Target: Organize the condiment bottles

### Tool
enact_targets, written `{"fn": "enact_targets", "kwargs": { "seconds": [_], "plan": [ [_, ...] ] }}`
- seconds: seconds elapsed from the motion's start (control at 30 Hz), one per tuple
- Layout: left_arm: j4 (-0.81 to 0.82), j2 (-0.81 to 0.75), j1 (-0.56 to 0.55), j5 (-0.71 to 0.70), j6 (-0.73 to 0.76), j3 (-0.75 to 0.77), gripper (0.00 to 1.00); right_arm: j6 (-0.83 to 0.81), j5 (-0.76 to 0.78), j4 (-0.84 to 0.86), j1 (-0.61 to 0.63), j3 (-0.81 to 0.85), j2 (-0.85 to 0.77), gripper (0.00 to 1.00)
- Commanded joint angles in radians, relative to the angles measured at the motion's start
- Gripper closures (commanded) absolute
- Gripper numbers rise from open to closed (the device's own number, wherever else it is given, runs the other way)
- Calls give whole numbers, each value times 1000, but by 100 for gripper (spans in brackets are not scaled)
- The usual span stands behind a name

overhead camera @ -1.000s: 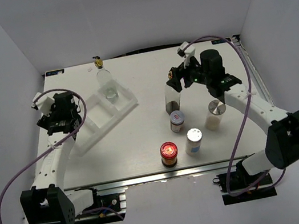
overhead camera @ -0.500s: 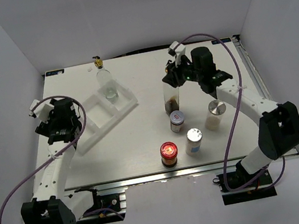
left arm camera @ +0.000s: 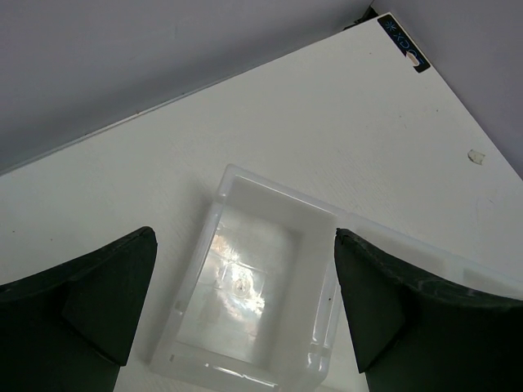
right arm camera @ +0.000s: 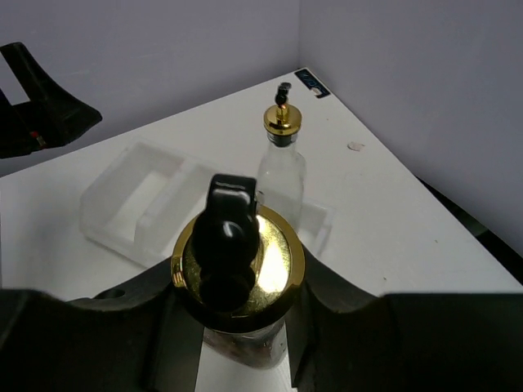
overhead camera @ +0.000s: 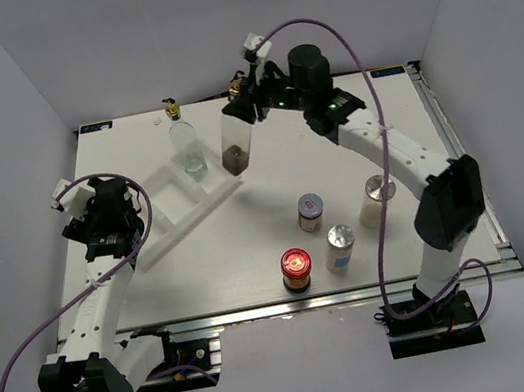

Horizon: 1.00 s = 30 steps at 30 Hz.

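My right gripper (overhead camera: 246,107) is shut on the neck of a tall clear glass bottle (overhead camera: 233,146) with a gold pourer top (right arm camera: 276,269). It hangs tilted in the air just right of the white tray (overhead camera: 169,215). A second gold-topped bottle (overhead camera: 187,146) (right arm camera: 282,159) stands in the tray's far compartment. On the table stand a red-lidded jar (overhead camera: 296,267), a small label-lidded jar (overhead camera: 311,212) and two silver-capped shakers (overhead camera: 340,245) (overhead camera: 377,199). My left gripper (left arm camera: 245,306) is open over the tray's near compartment (left arm camera: 253,286), which holds nothing.
The tray (right arm camera: 139,204) lies diagonally at the left of the table, and its middle compartments hold nothing. The left arm (overhead camera: 95,286) runs along the table's left edge. White enclosure walls stand close behind and on both sides.
My right gripper closed on the bottle beside the jars, then carried it up and to the left, toward the tray. The left gripper has barely moved.
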Motion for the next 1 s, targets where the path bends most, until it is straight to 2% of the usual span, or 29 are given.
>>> {"fn": "enact_targets", "kwargs": {
  "seconds": [0.0,0.13,0.23,0.43,0.63,0.93,0.97],
  "plan": [
    [30,-11,4,26,16,4,2,56,17,109,47,146,87,100],
    [42,-8,4,54,23,1,2,21,75,103,113,305,193,100],
    [42,-8,4,66,21,1,2,-11,133,106,144,353,256,100],
    [53,-23,3,95,30,-9,2,-41,236,179,156,359,336,100],
    [65,-20,3,116,36,-16,2,-64,260,251,156,355,399,100],
    [47,-8,4,184,39,-2,2,-47,264,259,156,313,431,100],
    [40,-6,3,187,33,0,2,-47,259,251,156,301,423,81]
  ]
}}
